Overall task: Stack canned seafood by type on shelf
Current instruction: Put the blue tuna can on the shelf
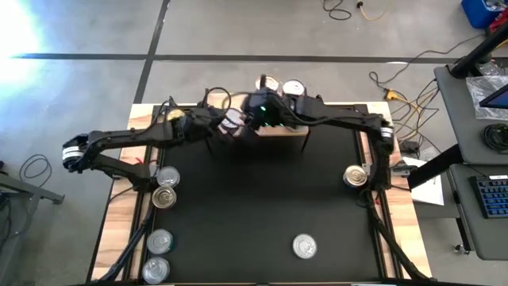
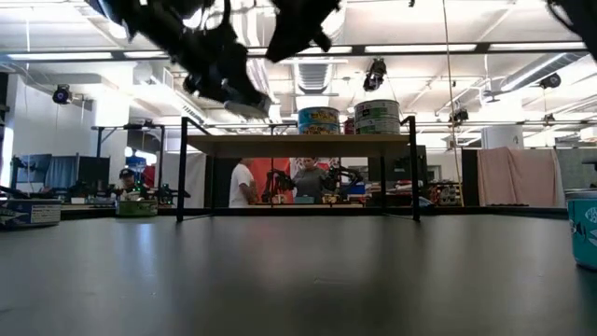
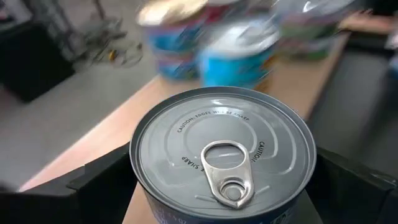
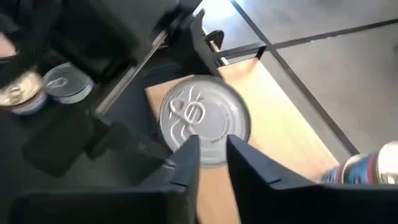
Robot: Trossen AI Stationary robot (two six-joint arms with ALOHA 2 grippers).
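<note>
My left gripper (image 1: 232, 121) is shut on a silver-lidded can (image 3: 224, 155) with a pull tab, above the left end of the light-wood shelf (image 2: 298, 145). The same can shows in the right wrist view (image 4: 205, 118) over the board's end. Two cans (image 2: 319, 119) (image 2: 377, 117) stand on the shelf's far right part. My right gripper (image 1: 263, 107) hangs higher over the shelf, and its fingers (image 4: 186, 163) stand a narrow gap apart and hold nothing. Several more cans rest base-down on the black mat (image 1: 238, 214). My left gripper pinches the can's side wall (image 3: 140, 186) between its two fingers, one on each opposite side. The fingers slant down from the table's left. The can is tilted, lid up, lifted clear above the shelf board.
Several cans stand along the mat's left edge (image 1: 164, 197) (image 1: 159, 241), one at the near middle (image 1: 304, 246) and one at the right edge (image 1: 356, 175). The two arms nearly meet over the shelf. People and benches show in the room behind.
</note>
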